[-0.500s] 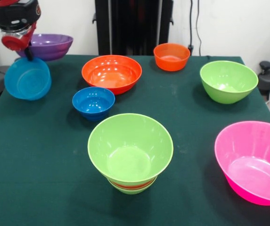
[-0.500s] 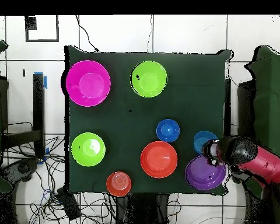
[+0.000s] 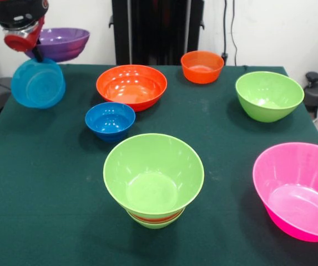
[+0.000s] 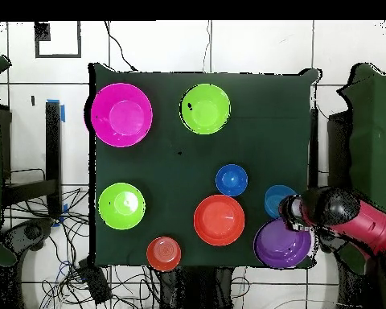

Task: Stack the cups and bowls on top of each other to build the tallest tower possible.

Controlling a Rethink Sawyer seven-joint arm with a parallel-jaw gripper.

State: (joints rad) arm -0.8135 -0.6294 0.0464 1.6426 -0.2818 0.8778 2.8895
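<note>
My gripper (image 3: 36, 56) is at the table's far left corner, shut on the rim of a light blue bowl (image 3: 38, 84). The bowl hangs tilted above the cloth. In the overhead view the gripper (image 4: 289, 211) and the bowl (image 4: 275, 198) are at the right edge. A purple bowl (image 3: 63, 43) sits just behind the gripper. The tower (image 3: 153, 176) stands at the near middle: a wide lime green bowl over an orange band and a green base. A small dark blue bowl (image 3: 110, 118) and a large orange bowl (image 3: 131, 85) lie between them.
A small orange bowl (image 3: 202, 66) sits at the far edge. A lime green bowl (image 3: 268, 95) is at the right and a large pink bowl (image 3: 297, 188) at the near right corner. The green cloth (image 3: 48, 183) shows bare at the near left.
The gripper has risen with the light blue bowl, which now hangs higher and more tilted. The purple bowl has risen a little.
</note>
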